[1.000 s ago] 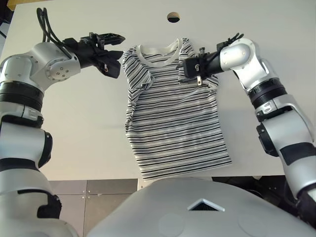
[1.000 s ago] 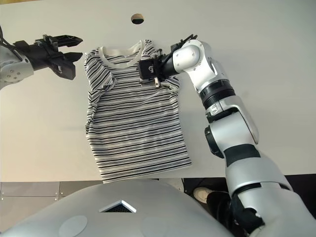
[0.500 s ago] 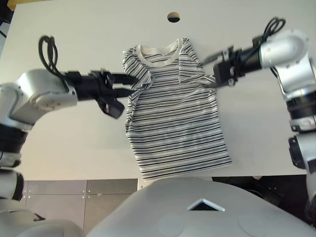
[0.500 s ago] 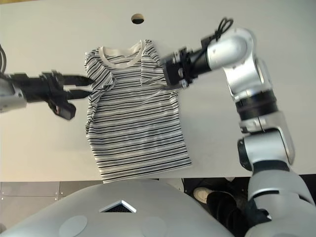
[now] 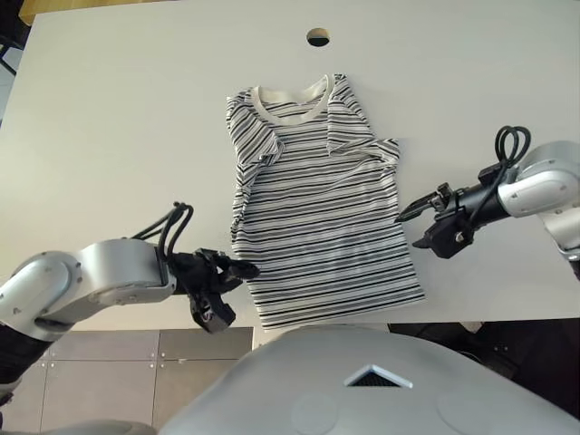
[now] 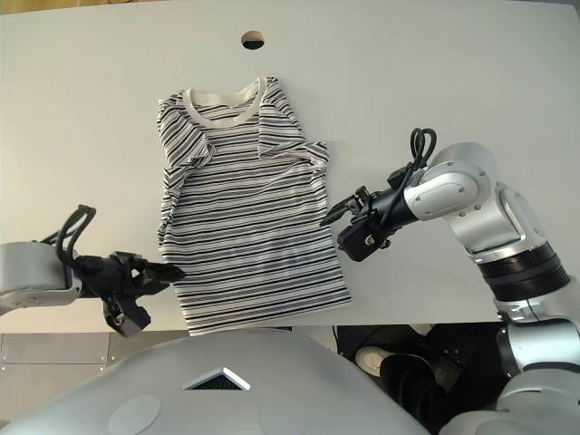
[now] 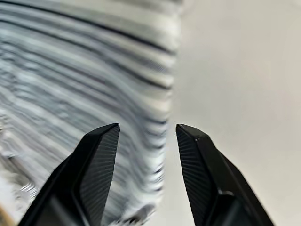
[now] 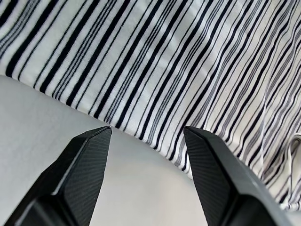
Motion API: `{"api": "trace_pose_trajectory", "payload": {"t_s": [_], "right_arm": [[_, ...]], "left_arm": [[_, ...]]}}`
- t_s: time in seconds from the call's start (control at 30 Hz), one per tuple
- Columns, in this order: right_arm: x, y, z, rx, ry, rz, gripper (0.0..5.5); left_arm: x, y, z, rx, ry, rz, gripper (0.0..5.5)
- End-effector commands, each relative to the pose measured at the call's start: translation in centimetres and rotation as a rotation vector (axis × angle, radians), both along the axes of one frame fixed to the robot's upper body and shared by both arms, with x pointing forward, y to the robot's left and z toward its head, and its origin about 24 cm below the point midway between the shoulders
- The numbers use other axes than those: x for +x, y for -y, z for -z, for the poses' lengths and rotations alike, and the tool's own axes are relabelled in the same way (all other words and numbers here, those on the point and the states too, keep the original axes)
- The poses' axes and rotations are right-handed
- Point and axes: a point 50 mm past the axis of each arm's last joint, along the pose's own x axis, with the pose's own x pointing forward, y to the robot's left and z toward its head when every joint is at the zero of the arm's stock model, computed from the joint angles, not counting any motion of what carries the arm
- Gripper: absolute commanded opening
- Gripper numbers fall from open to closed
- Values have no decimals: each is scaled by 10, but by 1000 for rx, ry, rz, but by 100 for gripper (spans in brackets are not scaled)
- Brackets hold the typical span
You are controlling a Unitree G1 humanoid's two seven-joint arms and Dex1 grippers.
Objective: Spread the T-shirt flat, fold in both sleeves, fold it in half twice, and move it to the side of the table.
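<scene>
Shirt, striped, lies flat in the middle of the counter. Its collar points to the far edge near a round hole, its hem is at the near edge, and both sleeves are folded in over the chest. Left tool is at the shirt's left side near the hem, fingers apart. Right tool is just beside its right side, fingers apart and holding nothing.
</scene>
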Motion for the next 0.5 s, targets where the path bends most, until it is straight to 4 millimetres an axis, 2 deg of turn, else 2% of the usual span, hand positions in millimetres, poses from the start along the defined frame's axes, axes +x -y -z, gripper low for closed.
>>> {"api": "trace_pose_trajectory", "payload": {"t_s": [0.03,0.1,0.27,0.37,0.5], "right_arm": [[-3,-1,0,11,-3,14,284],[-4,-2,2,19,-4,26,284],[-7,0,6,10,-12,40,289],[-11,3,10,-19,-14,26,289],[-14,9,13,-76,-20,14,289]], "left_arm": [[-3,-6,1,46,-32,-36,225],[-4,-8,3,48,-64,-65,225],[-12,-10,14,41,-133,-115,290],[-15,-2,11,-18,-144,-119,338],[-13,13,8,-111,-141,-116,338]]}}
